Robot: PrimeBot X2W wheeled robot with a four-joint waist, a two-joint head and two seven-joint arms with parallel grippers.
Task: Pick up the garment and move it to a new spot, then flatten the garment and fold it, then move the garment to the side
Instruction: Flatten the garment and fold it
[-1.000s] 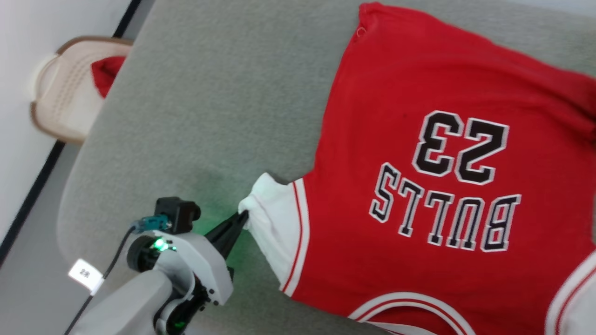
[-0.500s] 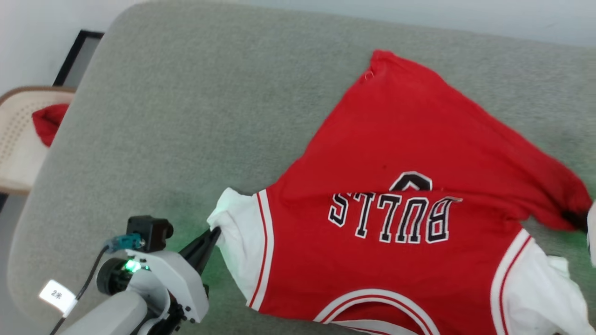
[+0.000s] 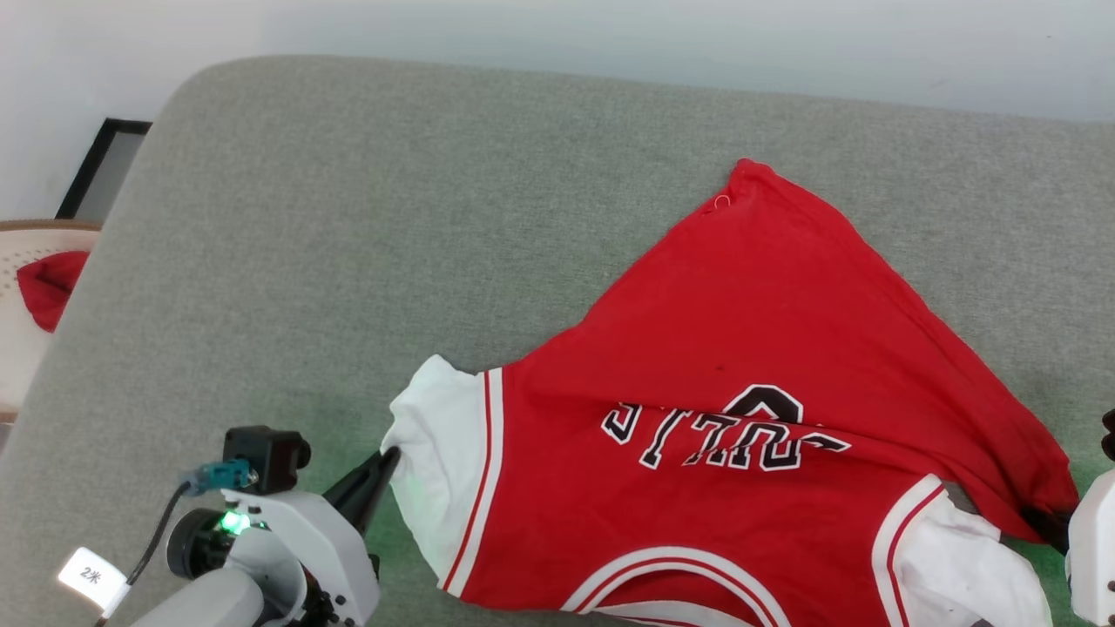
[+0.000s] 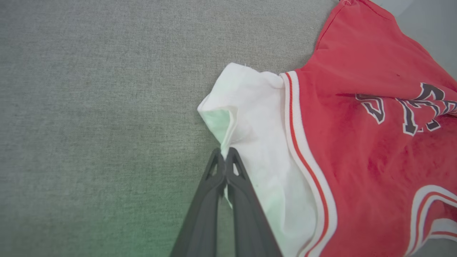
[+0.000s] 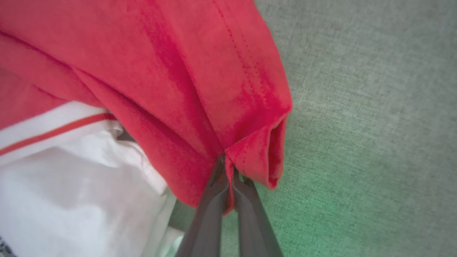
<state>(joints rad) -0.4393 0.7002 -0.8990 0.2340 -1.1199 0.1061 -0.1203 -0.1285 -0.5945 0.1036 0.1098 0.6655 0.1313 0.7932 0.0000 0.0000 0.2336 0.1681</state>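
Observation:
The garment (image 3: 749,348), a red jersey with white sleeves and black lettering, lies on the grey cushion (image 3: 366,218), its far hem pulled over the lettering toward me. My left gripper (image 3: 389,455) is shut on the edge of the white left sleeve (image 4: 246,107); in the left wrist view the closed fingertips (image 4: 224,154) pinch that sleeve's edge. My right gripper (image 3: 1045,522) is shut on the red hem corner (image 5: 257,157) at the right edge of the head view, above the white right sleeve (image 5: 71,192).
The grey cushion's rounded left edge (image 3: 104,287) drops to a pale floor. A cream basket holding a small red cloth (image 3: 43,283) stands at the far left. A pale wall (image 3: 610,35) runs behind the cushion.
The head camera has shifted. The right gripper has drawn the red hem corner down toward me, folding the jersey over the "23" and part of "BULLS". The left gripper keeps its hold on the sleeve.

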